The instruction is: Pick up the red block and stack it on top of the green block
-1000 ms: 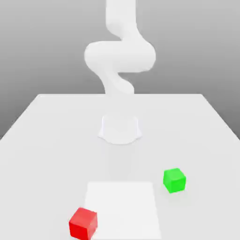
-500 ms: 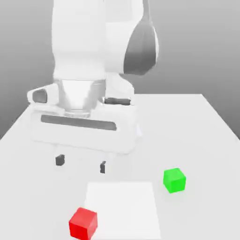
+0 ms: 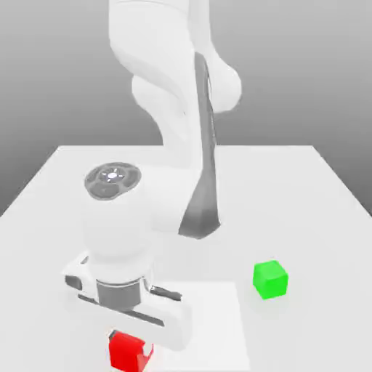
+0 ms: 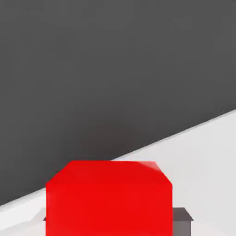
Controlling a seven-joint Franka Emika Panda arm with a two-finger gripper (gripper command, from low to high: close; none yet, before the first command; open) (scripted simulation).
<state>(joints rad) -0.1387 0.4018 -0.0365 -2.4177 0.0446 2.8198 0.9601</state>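
Note:
The red block [image 3: 125,354] lies near the table's front edge, at the exterior view's left. My gripper [image 3: 131,344] has come down over it, jaws shut against its two sides, the block still resting on the table. The hand view has the red block [image 4: 108,198] close up, with a grey fingertip [image 4: 182,220] pressed to its side. The green block [image 3: 270,279] stands by itself to the exterior view's right, well apart from the gripper.
The white table [image 3: 305,189] carries a paler square patch [image 3: 211,320] between the two blocks. My arm [image 3: 182,145] rises over the middle of the table, behind the hand.
The hand has dropped from above the table's middle down onto the red block. Its jaws, wide apart half a second ago, have closed on the block.

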